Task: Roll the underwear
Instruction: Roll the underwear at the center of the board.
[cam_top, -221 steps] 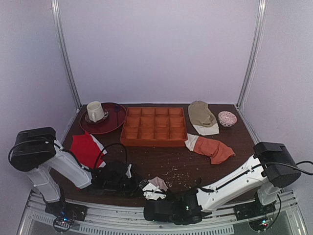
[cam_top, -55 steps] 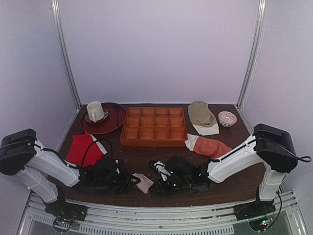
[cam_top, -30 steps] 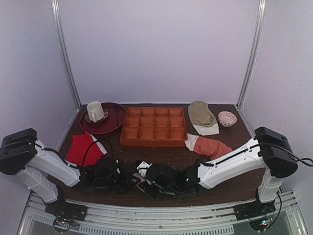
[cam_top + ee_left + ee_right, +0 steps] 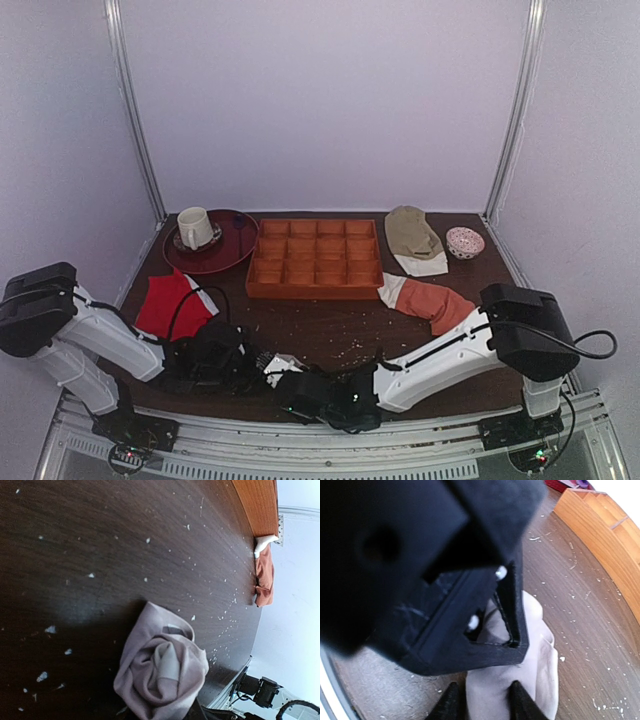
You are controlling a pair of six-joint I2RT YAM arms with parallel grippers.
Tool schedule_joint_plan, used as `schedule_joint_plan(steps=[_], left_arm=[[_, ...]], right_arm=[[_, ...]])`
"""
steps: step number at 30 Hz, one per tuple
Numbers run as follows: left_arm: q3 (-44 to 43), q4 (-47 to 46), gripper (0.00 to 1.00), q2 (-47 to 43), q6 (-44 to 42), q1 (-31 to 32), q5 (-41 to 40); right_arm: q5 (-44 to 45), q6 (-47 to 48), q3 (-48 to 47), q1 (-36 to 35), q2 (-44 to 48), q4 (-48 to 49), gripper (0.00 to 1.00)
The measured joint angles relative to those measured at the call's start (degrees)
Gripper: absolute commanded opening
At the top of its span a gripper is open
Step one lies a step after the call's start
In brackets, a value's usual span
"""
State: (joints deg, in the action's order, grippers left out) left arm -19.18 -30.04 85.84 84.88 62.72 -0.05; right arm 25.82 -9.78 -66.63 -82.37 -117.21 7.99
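I am looking at the underwear [image 4: 283,366] lying at the near edge of the dark wooden table [image 4: 330,325], between the two arms and close to both grippers. Through the left wrist camera it is showing as a loose pinkish roll [image 4: 160,672], coiled on itself with a strip of white waistband tucked in the middle, resting on the tabletop among pale crumbs.

The right gripper [image 4: 298,388] is reaching across towards the left side. In its own view its claw [image 4: 485,702] is set narrow, with the two dark fingertips [image 4: 451,702] straddling a fold of the pale cloth [image 4: 540,665] and pinching it between them. A large blurred black part is filling the upper left of that view and sitting over the cloth.

The left gripper [image 4: 240,362] is lying low just left of the bundle. Its fingers are barely showing in any view, so I cannot tell how its claw is set.

Farther back, the orange compartment tray [image 4: 315,258] is sitting mid-table, the red garment [image 4: 170,303] is lying on the left and the orange-rust garment [image 4: 435,302] on the right.
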Motion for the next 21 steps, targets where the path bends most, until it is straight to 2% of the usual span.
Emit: schedule_joint_plan(steps=[3, 6, 13, 15, 18, 21], left_arm=[[0.0, 0.0, 0.00, 0.0, 0.2, 0.0, 0.0], [0.0, 0.0, 0.00, 0.0, 0.3, 0.0, 0.0], [0.0, -0.1, 0.01, 0.0, 0.7, 0.0, 0.0], [0.1, -0.2, 0.10, 0.0, 0.8, 0.0, 0.0], [0.4, -0.8, 0.33, 0.0, 1.2, 0.0, -0.1], [1.2, -0.7, 0.50, -1.0, 1.6, -0.1, -0.3]], right_arm=[[2.2, 0.7, 0.0, -0.4, -0.5, 0.5, 0.11], [3.8, 1.1, 0.0, -0.8, -0.7, 0.9, 0.02], [4.8, 1.0, 0.1, -1.1, -0.9, 1.3, 0.00], [4.8, 1.0, 0.2, -1.1, -0.9, 1.5, 0.00], [4.8, 1.0, 1.4, -1.2, -0.7, 3.4, 0.00], [4.1, 0.8, 3.2, -1.0, -0.2, 6.3, 0.00]])
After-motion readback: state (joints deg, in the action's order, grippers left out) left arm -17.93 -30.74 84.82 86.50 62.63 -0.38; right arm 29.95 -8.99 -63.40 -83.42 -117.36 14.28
